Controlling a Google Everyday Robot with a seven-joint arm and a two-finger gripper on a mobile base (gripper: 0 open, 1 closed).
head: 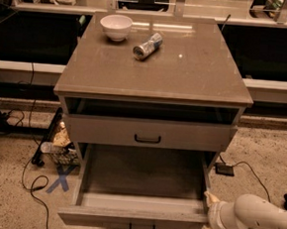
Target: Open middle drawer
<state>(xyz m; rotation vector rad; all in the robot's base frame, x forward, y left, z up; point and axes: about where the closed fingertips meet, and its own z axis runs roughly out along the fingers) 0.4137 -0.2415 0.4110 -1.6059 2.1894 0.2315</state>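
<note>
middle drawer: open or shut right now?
Open. The middle drawer is pulled far out, its inside floor visible below the top drawer. The gripper sits at its front right corner.

White rounded arm (259, 215), ribbed wrist (220, 217), yellowish pincer (209, 217) beside middle drawer (125, 218).

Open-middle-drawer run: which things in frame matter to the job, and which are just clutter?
Job:
- middle drawer, pulled well out
- end effector, at the drawer's front right corner

Lying about:
- white bowl on the cabinet top
- can on its side, beside the bowl
- top drawer
- blue X on the floor, left of the cabinet
</note>
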